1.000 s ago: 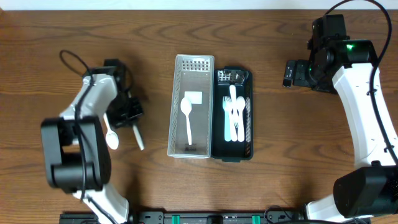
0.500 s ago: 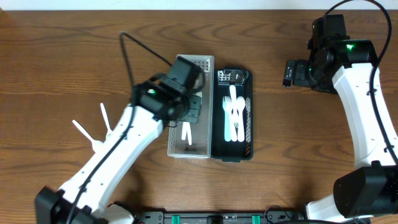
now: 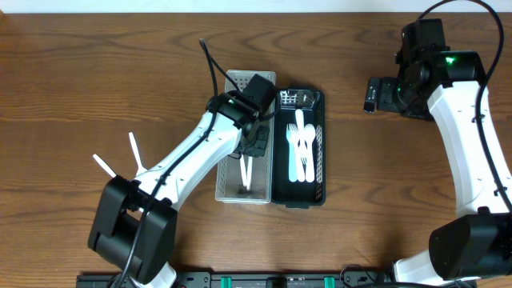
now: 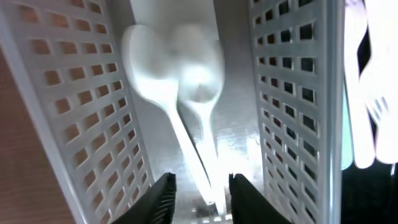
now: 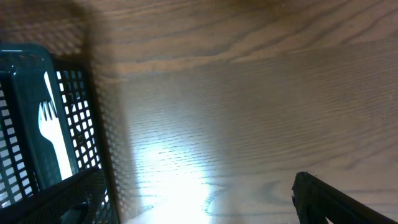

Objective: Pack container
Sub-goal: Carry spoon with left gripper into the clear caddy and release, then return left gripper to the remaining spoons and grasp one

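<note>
A white perforated basket stands at the table's middle, beside a black basket that holds white plastic forks. My left gripper is over the white basket, open. In the left wrist view two white spoons lie on the basket floor between its walls. One handle runs down between my open fingers. My right gripper hovers over bare wood right of the black basket, open and empty. Both of its fingers show in the right wrist view.
Two white plastic utensils lie on the wood at the left. The right wrist view shows the black basket's corner with a fork inside. The table's front edge has a black rail.
My left arm swung from the left side of the table to over the white basket. A second spoon now lies in the basket. The right arm has not moved.
</note>
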Robot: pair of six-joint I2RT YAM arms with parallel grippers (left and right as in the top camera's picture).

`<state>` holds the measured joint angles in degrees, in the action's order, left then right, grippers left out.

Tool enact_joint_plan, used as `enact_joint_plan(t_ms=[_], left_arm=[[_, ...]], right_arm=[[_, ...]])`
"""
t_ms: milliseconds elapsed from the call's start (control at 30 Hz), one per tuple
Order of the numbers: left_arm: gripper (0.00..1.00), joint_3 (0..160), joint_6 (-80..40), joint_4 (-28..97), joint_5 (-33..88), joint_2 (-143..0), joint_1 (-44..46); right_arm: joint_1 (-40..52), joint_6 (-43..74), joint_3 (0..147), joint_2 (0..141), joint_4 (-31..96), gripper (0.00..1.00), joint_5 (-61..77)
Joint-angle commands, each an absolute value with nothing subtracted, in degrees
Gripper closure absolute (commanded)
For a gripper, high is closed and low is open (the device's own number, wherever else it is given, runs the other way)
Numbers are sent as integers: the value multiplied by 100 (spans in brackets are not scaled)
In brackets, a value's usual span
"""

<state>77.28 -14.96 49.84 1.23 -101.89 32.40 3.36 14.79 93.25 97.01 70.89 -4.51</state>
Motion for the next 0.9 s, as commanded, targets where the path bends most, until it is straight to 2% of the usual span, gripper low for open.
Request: enact_joint_plan(t_ms=[0, 200, 300, 367, 533, 567, 733, 867], left_arm=[[63, 7789, -1385, 5009, 36, -10047, 3216], [60, 8285, -1293, 5513, -777, -9393, 3159], [48, 8438, -1378, 5721, -1017, -8849, 2832], [43, 8438, -1553, 5784, -1015, -8512, 2429], [14, 8436, -1857, 6038, -950, -8012, 895], [12, 8433, -1855, 6064, -836, -8003, 552], [7, 8315, -1852, 6016, -14, -8324, -814], [5, 8138, -1806, 5902, 314, -8919, -1330]], right_arm=[[340, 1404, 9308, 9688, 7098, 1, -449], [340, 1374, 9306, 9688, 7129, 1, -449], [340, 1317, 9303, 9688, 7131, 1, -449], [340, 1317, 9301, 9688, 7140, 1, -447], [340, 1319, 9297, 9688, 7199, 1, -447], [340, 1319, 9297, 9688, 7210, 1, -447], [340, 1321, 9297, 9688, 7220, 1, -445], [340, 1321, 9297, 9688, 7225, 1, -443]])
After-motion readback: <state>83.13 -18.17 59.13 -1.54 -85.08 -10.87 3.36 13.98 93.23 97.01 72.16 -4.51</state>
